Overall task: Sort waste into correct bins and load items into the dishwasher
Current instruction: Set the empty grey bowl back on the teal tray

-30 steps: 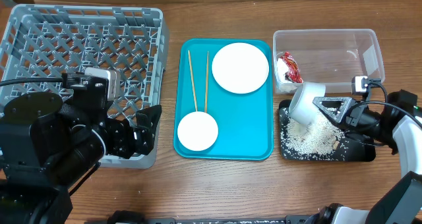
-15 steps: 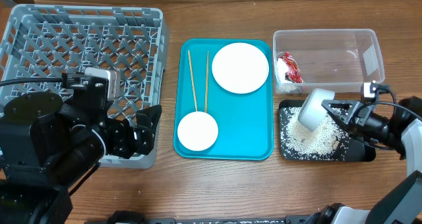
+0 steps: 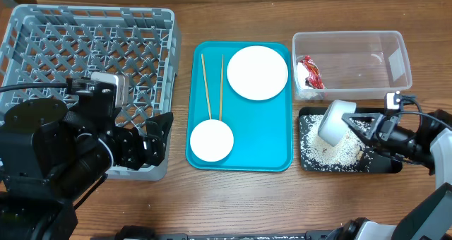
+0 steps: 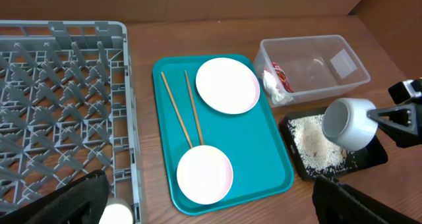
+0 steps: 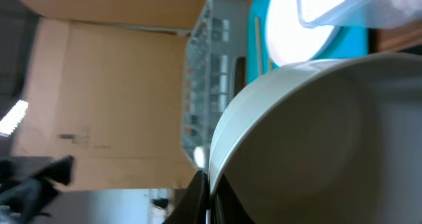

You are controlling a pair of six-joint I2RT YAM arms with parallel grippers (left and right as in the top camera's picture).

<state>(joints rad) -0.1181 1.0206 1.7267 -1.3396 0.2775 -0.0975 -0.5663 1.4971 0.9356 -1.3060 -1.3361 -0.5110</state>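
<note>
My right gripper (image 3: 358, 124) is shut on the rim of a pale greenish-white bowl (image 3: 335, 121), held tilted on its side over the black tray (image 3: 385, 166). White rice-like grains (image 3: 332, 150) lie heaped in that tray. In the right wrist view the bowl (image 5: 316, 138) fills the lower right of the frame. The red-and-white wrapper (image 3: 311, 72) lies in the clear tub (image 3: 353, 34). The white plate (image 3: 257, 72), the pinkish-white bowl (image 3: 211, 140) and two chopsticks (image 3: 207, 85) lie on the teal tray (image 3: 261, 134). My left gripper (image 3: 157, 138) is open and empty at the front right corner of the grey dish rack (image 3: 92, 56).
The teal tray stands between the rack and the two bins. The clear tub sits just behind the black tray at the right. Bare wooden table runs along the front edge. My left arm's bulk covers the rack's front left part.
My right gripper has drawn back to the right and slightly toward the front with the bowl, still over the black tray. The left arm has not moved.
</note>
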